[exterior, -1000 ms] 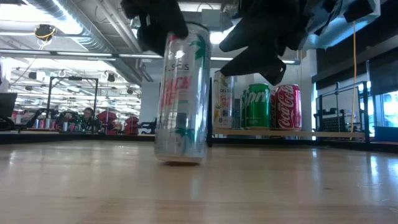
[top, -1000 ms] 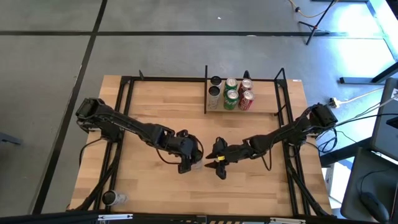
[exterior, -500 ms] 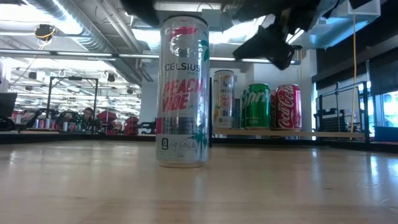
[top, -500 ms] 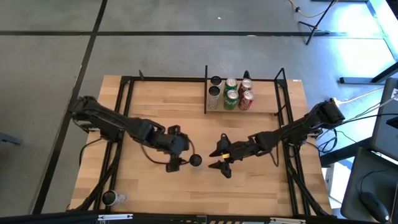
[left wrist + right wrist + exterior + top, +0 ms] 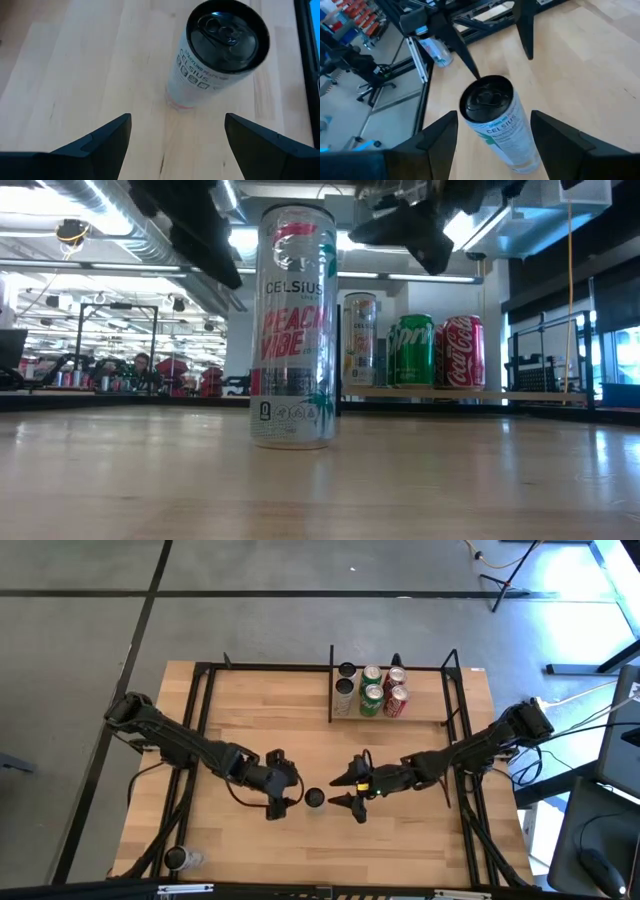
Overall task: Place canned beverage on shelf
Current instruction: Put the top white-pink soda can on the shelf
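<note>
Standing upright on the tabletop (image 5: 250, 715), the can (image 5: 293, 326) is a tall slim silver one with pink "PEACH VIBE" lettering under a "CELSIUS" name, teal palm marks near its base, and a dark top with a pull tab. In the high view it sits near the middle of the tabletop, between the two grippers and touching neither. The left gripper (image 5: 283, 798) is just beside it on one side, its fingers (image 5: 107, 137) spread wide and released, the can in front of the gap between them. The right gripper (image 5: 347, 790) is near it on the other side, also spread open with nothing in its grasp; the can shows between its fingers (image 5: 437, 135) in the right wrist view. The shelf (image 5: 430, 710), a light-wood board framed by black bars, lies at the far edge, well apart from the can. On it stand a green can (image 5: 411, 351), a red can (image 5: 463, 352), and further cans behind and beside them.
</note>
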Controlling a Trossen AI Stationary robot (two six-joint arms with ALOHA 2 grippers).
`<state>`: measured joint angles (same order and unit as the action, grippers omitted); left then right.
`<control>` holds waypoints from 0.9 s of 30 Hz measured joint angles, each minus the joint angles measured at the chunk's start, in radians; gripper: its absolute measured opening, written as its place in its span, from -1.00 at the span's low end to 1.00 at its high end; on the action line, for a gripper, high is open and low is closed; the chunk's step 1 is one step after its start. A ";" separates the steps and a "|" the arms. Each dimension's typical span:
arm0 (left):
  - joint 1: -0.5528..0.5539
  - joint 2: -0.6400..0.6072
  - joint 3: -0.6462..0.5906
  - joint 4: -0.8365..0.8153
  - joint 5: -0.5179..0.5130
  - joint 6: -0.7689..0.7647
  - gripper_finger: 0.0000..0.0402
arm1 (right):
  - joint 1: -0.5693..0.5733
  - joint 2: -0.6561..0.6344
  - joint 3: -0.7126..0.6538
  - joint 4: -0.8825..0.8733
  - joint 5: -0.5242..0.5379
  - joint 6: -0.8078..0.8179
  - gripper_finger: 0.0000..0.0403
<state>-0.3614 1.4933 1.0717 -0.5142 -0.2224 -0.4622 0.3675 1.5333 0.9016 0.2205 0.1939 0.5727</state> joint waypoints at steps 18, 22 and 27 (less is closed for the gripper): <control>0.003 0.007 -0.129 0.271 -0.021 -0.008 0.53 | 0.009 0.127 0.000 0.011 0.047 -0.026 0.19; 0.003 0.007 -0.129 0.271 -0.019 -0.011 0.53 | -0.004 0.127 0.000 0.014 -0.037 -0.001 0.19; 0.003 0.007 -0.129 0.270 -0.019 -0.029 0.53 | -0.024 0.126 0.000 0.012 -0.044 -0.005 0.21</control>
<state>-0.3588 1.5002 0.9428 -0.2443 -0.2409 -0.4915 0.3431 1.6595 0.9016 0.2323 0.1501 0.5676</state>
